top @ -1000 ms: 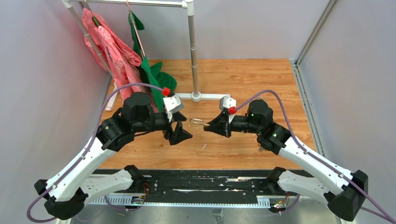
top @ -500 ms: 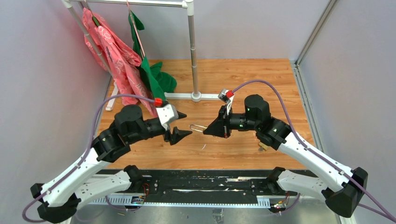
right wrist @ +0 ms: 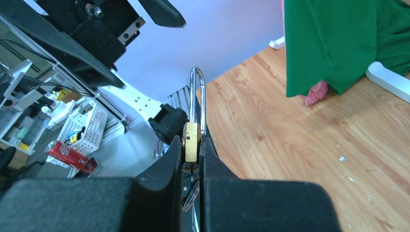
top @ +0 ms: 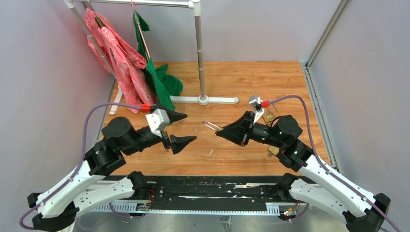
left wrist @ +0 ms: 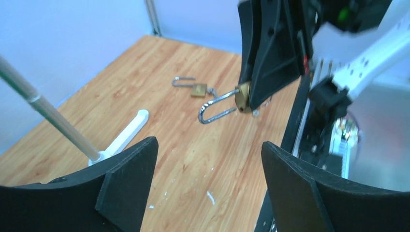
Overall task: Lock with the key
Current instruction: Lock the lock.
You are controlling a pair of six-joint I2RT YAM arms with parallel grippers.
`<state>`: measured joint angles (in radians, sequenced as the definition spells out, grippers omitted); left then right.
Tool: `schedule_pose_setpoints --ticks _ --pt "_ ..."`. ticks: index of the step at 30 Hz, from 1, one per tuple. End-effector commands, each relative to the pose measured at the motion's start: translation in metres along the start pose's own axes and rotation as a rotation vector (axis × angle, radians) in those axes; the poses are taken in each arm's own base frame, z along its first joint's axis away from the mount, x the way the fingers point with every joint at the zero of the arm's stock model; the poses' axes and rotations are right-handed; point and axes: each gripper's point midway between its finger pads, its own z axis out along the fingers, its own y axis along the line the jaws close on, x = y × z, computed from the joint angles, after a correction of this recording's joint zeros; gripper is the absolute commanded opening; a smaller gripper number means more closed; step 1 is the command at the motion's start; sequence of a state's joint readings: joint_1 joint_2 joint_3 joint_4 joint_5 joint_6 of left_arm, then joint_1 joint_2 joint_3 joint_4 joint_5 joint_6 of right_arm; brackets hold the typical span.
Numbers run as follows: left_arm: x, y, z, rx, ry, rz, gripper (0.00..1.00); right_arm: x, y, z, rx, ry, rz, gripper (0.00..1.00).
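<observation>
My right gripper (top: 220, 132) is shut on a brass padlock (top: 210, 126) with a silver shackle and holds it above the wooden table, shackle pointing left. In the right wrist view the padlock (right wrist: 192, 140) sits upright between the shut fingers (right wrist: 164, 164), and a key ring (right wrist: 191, 195) hangs below it; the key itself is hidden. My left gripper (top: 190, 127) is open and empty, facing the padlock from the left with a gap between. The left wrist view shows the padlock (left wrist: 240, 96) beyond my left gripper's open jaws (left wrist: 209, 145).
A second padlock (left wrist: 198, 89) lies on the table behind the held one, and another brass one (top: 273, 151) lies by the right arm. A white clothes rack (top: 203, 100) with pink (top: 116, 53) and green (top: 159, 79) garments stands at the back left.
Both arms have moved up a little. The left gripper has barely moved sideways. The right gripper has risen with the padlock, and the gap is about the same.
</observation>
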<state>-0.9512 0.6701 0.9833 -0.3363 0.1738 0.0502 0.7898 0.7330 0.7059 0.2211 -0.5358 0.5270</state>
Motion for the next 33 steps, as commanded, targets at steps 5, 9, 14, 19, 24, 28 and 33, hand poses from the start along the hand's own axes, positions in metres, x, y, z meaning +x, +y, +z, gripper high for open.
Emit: schedule_pose_setpoints --ticks 5,9,14,19,24,28,33 --pt "-0.041 -0.012 -0.006 0.103 -0.111 -0.271 0.88 -0.033 0.049 0.004 -0.267 -0.121 -0.029 0.0" --pt "-0.038 -0.016 0.003 0.158 -0.032 -0.277 0.87 -0.029 0.066 0.003 -0.365 -0.031 -0.05 0.0" --pt "-0.053 -0.021 0.0 0.206 -0.074 -0.279 0.77 -0.026 0.066 0.001 -0.349 0.011 -0.061 0.0" --pt "-0.053 -0.039 -0.001 0.326 -0.05 -0.317 0.7 -0.029 0.063 0.002 -0.326 0.0 -0.058 0.0" --pt "-0.054 -0.049 0.001 0.403 -0.053 -0.34 0.48 -0.027 0.061 0.004 -0.326 0.005 -0.055 0.0" --pt "-0.043 -0.049 0.008 0.415 -0.005 -0.365 0.44 -0.028 0.062 0.004 -0.325 0.003 -0.057 0.0" --pt "-0.037 -0.048 0.013 0.412 0.013 -0.372 0.4 -0.028 0.061 0.003 -0.321 -0.001 -0.063 0.0"
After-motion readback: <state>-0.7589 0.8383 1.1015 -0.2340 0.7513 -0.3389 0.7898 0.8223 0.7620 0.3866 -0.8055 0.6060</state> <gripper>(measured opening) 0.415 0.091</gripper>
